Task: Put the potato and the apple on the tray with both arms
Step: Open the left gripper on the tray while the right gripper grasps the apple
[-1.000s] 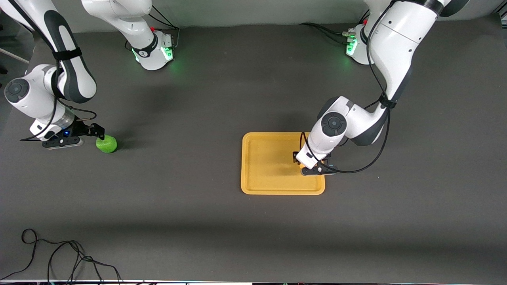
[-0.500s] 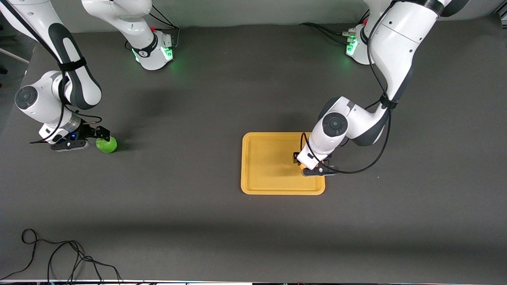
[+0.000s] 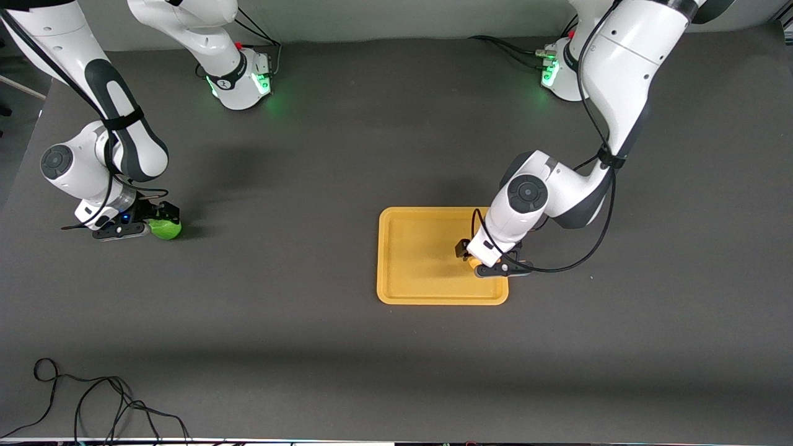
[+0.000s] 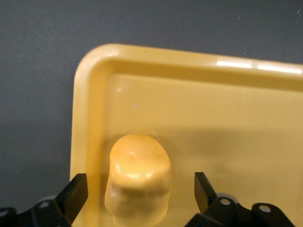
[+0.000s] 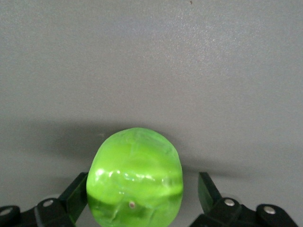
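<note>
On the tray, the potato lies between the spread left gripper; the spread right gripper straddles the apple.

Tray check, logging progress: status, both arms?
Left gripper open over tray, potato resting inside. Right gripper open around apple on table. Nothing blocking.

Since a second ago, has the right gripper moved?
Yes. The right gripper has slid toward the tray end and now straddles the apple, which sits in the same spot on the table.
</note>
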You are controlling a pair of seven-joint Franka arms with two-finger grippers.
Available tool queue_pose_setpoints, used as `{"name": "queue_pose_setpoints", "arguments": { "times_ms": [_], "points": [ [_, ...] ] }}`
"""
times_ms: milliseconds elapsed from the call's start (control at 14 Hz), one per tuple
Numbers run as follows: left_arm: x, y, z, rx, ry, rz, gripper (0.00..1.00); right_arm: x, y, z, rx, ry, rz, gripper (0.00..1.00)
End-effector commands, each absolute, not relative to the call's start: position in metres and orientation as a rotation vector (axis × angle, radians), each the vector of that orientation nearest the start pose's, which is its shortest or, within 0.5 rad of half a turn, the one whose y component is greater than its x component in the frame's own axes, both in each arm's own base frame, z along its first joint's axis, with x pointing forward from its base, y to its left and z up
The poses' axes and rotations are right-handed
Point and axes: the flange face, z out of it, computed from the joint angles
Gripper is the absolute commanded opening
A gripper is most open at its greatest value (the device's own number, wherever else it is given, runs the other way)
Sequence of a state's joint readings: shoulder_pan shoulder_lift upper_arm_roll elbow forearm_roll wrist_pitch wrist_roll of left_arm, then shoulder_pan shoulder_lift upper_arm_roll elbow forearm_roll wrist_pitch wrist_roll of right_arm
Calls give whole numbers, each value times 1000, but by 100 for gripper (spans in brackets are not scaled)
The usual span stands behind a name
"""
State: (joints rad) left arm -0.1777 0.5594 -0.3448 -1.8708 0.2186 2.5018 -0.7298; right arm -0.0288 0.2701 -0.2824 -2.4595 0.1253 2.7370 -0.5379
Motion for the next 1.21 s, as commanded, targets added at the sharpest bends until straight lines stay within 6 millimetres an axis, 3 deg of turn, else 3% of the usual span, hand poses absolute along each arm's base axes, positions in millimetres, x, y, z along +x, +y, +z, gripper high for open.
{"name": "queue_pose_setpoints", "arguments": {
  "times_ms": [0, 143, 214, 286, 500, 643, 786, 857, 1000, 1143],
  "points": [
    [578, -296, 293, -3178, -194, -149, 100, 460, -159, 193, -3160, -218, -37, 97],
    [587, -284, 331, -3141, -109, -127, 100, 462, -158, 193, -3159, -242, -39, 61],
    [591, -278, 350, -3129, -47, -118, 99, 462, -159, 194, -3156, -264, -39, 50],
    [601, -261, 368, -3115, -30, -115, 99, 464, -159, 196, -3155, -274, -42, 42],
    [613, -212, 421, -3084, 31, -164, 99, 475, -157, 219, -3141, -280, -71, 40],
    [617, -178, 453, -3069, 102, -224, 100, 498, -155, 259, -3103, -305, -68, 40],
    [609, -132, 476, -3092, -5, -123, 100, 524, -156, 311, -3074, -324, -73, 40],
    [602, -107, 489, -3127, -73, -54, 100, 538, -157, 340, -3060, -337, -65, 40],
    [590, -68, 518, -3130, -48, -34, 100, 566, -159, 408, -3056, -392, -22, 40],
    [579, -42, 532, -3116, -64, 21, 100, 584, -156, 472, -3064, -442, -28, 40]
  ]
}}
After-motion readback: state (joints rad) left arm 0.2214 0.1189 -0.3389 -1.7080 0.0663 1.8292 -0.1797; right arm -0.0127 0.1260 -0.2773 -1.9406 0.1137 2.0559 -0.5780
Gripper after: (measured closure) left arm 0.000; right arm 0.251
